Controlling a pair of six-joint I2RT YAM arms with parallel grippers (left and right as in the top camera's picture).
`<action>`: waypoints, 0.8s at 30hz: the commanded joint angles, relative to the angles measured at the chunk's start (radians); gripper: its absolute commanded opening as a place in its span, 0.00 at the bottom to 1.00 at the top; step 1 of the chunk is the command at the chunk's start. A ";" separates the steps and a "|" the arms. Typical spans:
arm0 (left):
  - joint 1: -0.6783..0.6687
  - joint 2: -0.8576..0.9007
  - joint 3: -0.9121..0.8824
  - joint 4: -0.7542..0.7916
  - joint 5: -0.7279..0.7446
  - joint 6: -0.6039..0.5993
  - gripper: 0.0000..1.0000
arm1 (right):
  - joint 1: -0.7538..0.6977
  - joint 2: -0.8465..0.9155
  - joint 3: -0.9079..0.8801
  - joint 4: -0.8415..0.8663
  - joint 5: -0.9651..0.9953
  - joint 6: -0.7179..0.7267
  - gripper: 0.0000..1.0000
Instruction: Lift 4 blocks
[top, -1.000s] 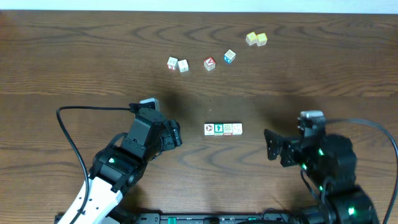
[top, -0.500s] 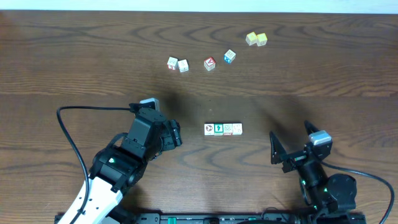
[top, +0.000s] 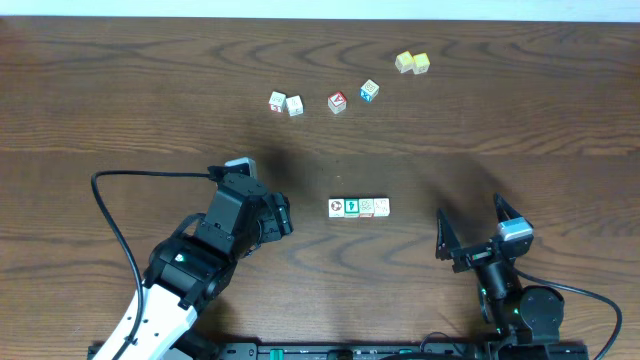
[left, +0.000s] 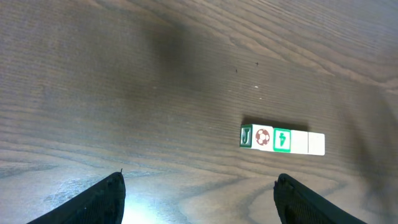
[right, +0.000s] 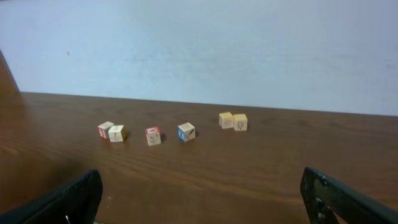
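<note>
I count ten little cubes on one table (top: 120, 80). Four of them are the blocks (top: 358, 207), sitting in a single row: one green-faced and three mostly pale. Six more cubes sit farther back: two pale cubes (top: 278, 101), one red-faced cube (top: 337, 102), one blue-faced cube (top: 369, 91) and two yellow cubes (top: 404, 62). I have two grippers, my left gripper (left: 199, 186) and my right gripper (right: 199, 174), each with two fingers.

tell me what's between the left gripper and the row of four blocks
Nothing but bare table between the left gripper and the row of four blocks; the left wrist view shows that stretch plainly, and the overhead agrees.
</note>
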 joint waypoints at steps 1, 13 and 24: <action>0.004 0.004 0.007 -0.003 -0.016 0.006 0.77 | -0.013 -0.007 -0.014 0.001 0.005 -0.025 0.99; 0.004 0.004 0.007 -0.003 -0.016 0.006 0.77 | -0.054 -0.007 -0.014 -0.065 0.014 -0.043 0.99; 0.004 0.004 0.007 -0.003 -0.016 0.006 0.77 | -0.054 -0.007 -0.014 -0.063 0.014 -0.043 0.99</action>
